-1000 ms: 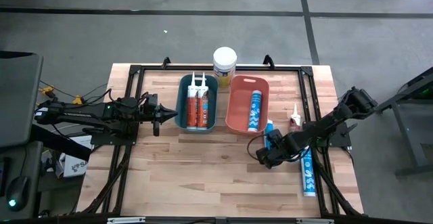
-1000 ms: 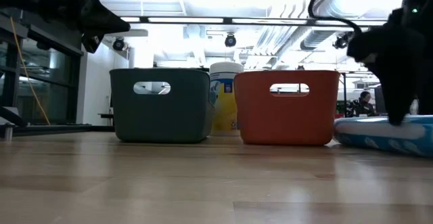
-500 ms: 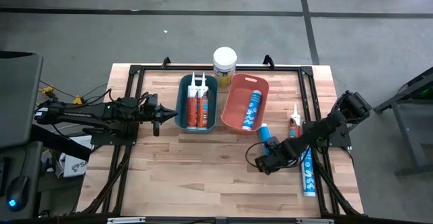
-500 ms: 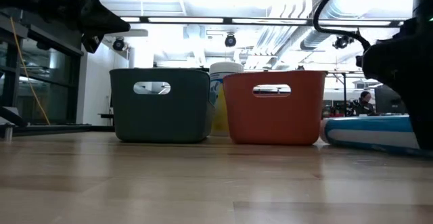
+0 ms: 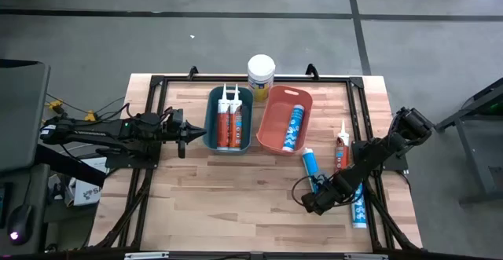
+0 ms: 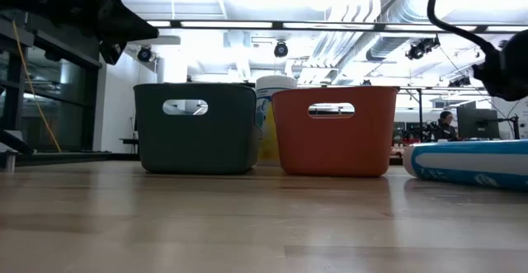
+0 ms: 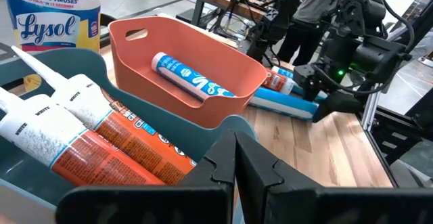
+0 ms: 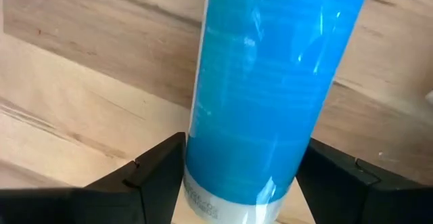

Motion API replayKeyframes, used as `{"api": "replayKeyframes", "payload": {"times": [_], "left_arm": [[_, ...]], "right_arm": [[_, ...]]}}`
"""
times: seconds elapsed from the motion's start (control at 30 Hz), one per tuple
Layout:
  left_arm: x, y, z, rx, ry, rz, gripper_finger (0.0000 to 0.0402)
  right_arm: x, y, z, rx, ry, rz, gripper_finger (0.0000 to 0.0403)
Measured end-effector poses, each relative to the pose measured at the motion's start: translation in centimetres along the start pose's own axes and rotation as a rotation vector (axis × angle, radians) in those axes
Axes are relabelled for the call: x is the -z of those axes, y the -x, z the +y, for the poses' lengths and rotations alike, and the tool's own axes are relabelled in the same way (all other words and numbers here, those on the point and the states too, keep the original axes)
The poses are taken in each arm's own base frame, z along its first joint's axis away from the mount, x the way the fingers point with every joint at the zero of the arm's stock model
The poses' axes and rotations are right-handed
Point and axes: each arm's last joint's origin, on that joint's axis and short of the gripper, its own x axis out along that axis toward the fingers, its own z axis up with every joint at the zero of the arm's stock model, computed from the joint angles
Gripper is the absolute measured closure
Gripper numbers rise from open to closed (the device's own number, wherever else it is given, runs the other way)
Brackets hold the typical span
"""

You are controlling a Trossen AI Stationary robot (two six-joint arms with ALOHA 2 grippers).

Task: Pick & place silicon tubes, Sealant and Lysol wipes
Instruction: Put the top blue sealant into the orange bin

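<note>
My right gripper (image 5: 317, 191) stands near the table's right front, part open around a blue tube (image 5: 310, 166) that lies on the wood. My left gripper (image 5: 193, 133) hovers shut and empty at the left side of the teal bin (image 5: 211, 122), which holds two orange-and-white tubes (image 5: 229, 122). The red bin (image 5: 271, 126) stands skewed and holds one blue tube (image 5: 294, 126). The Lysol wipes (image 5: 261, 73) stand upright behind the bins. Another blue tube (image 5: 357, 205) and a small red-and-white tube (image 5: 342, 140) lie on the table at the right. My right gripper straddles the blue tube at its white-based near end (image 8: 230, 183), one finger (image 8: 159, 173) on each side. The fingers lie across the tube and come almost straight from above. The tube lies flat on the table, reaching away toward the red bin.
A black frame rail (image 5: 373, 166) runs along the table's right side, beside the loose tubes. Bare wood (image 5: 228, 205) stretches across the near half of the table. The low view shows the blue tube (image 6: 470, 162) flat on the wood, right of the red bin (image 6: 334, 133).
My right gripper has gone toward the table's near edge, and the blue tube has shifted away from the red bin along the wood. The red bin has turned about, its near end swung toward the table's left.
</note>
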Motion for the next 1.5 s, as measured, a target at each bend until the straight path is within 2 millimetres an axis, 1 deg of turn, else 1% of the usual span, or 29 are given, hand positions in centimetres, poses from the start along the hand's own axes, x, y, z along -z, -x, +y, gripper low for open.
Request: {"api": "replayKeyframes", "payload": {"times": [0.1,0.2,0.33,0.53,0.63,0.8,0.93,1.1,1.23,1.5], "left_arm": [[0.0,0.0,0.0,0.0,0.0,0.0,0.0401],[0.0,0.0,0.0,0.0,0.0,0.0,0.0401],[0.0,0.0,0.0,0.0,0.0,0.0,0.0401],[0.0,0.0,0.0,0.0,0.0,0.0,0.0401],[0.0,0.0,0.0,0.0,0.0,0.0,0.0401],[0.0,0.0,0.0,0.0,0.0,0.0,0.0401],[0.0,0.0,0.0,0.0,0.0,0.0,0.0401],[0.0,0.0,0.0,0.0,0.0,0.0,0.0401],[0.0,0.0,0.0,0.0,0.0,0.0,0.0401],[0.0,0.0,0.0,0.0,0.0,0.0,0.0401]], "right_arm": [[0.6,-0.1,0.2,-0.026,0.009,0.035,0.0157],[1.8,-0.4,0.6,-0.058,0.028,0.121,0.0167],[2.7,-0.7,0.7,-0.06,0.04,0.183,0.0169],[2.9,-0.4,1.2,-0.09,0.064,0.187,0.0165],[3.0,0.3,1.7,-0.098,0.095,0.19,0.0165],[2.8,1.9,2.1,-0.055,0.14,0.119,0.0164],[2.9,2.9,2.6,-0.054,0.159,0.091,0.0164],[3.3,3.0,2.7,-0.054,0.166,0.119,0.0164],[3.5,2.2,2.5,-0.03,0.182,0.125,0.0164],[3.4,1.9,2.6,-0.039,0.298,0.084,0.0158]]}}
